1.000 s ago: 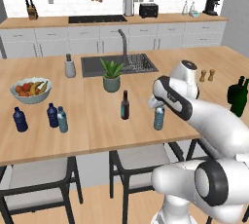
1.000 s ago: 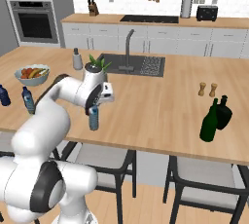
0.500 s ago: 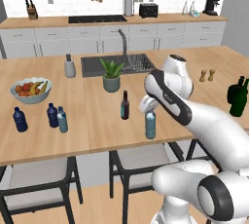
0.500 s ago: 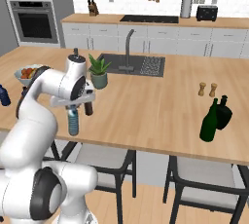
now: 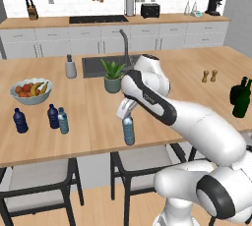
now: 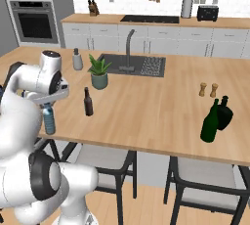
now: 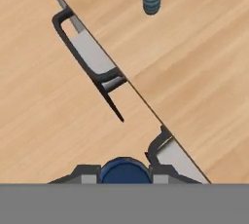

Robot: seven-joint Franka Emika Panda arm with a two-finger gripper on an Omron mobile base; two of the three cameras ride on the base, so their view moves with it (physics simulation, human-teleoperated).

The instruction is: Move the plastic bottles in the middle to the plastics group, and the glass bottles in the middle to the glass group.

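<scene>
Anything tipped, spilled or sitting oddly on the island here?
Nothing is spilled or tipped. The gripper carries one pale blue ribbed plastic bottle upright near the wooden counter's front edge; the slim dark brown glass bottle stands upright.

fruit bowl [image 5: 30,92], potted plant [image 5: 112,75], sink faucet [image 5: 124,43], salt and pepper shakers [image 5: 209,76]

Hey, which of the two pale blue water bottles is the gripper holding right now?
The pale blue bottle near the counter's front edge, hanging from the gripper. The other pale blue bottle stands free on the counter beside the navy bottles.
</scene>
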